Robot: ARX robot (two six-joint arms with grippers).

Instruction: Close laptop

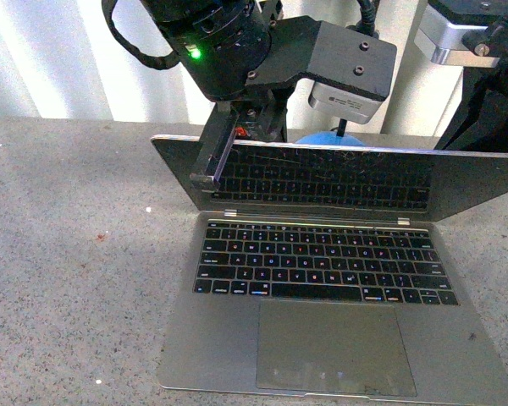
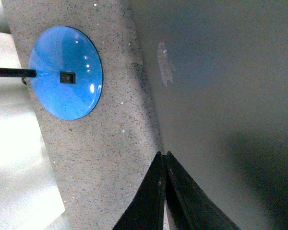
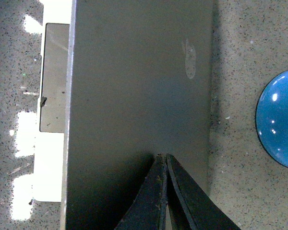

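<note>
**Half-shut lid pushed near one corner: risk of twist and slide**

The laptop (image 1: 322, 288) sits low and centre-right in the front view, with its base flat on the desk (image 1: 68, 254). Its lid (image 1: 474, 182) is already tipped forward over the keyboard (image 1: 322, 262) but is not down.

The likeliest trouble, as I judge it, comes from where the push lands. The left gripper (image 1: 210, 165) meets the lid near its upper-left corner, well off the middle. A firm press there could twist the thin panel or swing the base round on the desk. A fast final drop would slap the screen onto the keys. The narrow tip could also slip off the top edge and scrape the glass.

The left gripper is clenched, fingers pressed together with nothing between them. In the front view it lies across the lid's top edge and seems to touch it, though contact cannot be confirmed. The right gripper (image 3: 163, 158) is likewise clenched and empty. It hovers over the grey back of the lid, some way from the logo (image 3: 189, 60), and whether it touches is unclear. A blue disc (image 2: 65, 72) lies on the desk behind the laptop.
</note>
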